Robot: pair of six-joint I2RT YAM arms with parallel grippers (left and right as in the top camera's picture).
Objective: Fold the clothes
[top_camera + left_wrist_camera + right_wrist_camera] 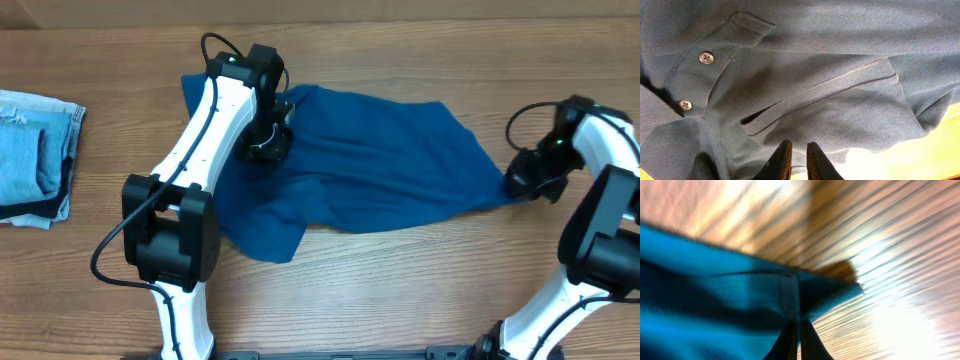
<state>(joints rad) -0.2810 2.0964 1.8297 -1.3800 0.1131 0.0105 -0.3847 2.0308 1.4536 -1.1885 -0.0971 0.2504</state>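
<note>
Though rumpled, teal shirt (pixel 380 160) with hem tight inside right gripper (pixel 798 324); left gripper (pixel 797 147) barely ajar, empty.

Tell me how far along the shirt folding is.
Early. Done: nothing neat yet; the shirt lies rumpled, mostly spread out. In hand: the right gripper pinches one hem corner, the left gripper sits at the buttoned collar. Left: all the folds.

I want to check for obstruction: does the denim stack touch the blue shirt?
No, the denim stack lies far left of the shirt, table showing between them.
</note>
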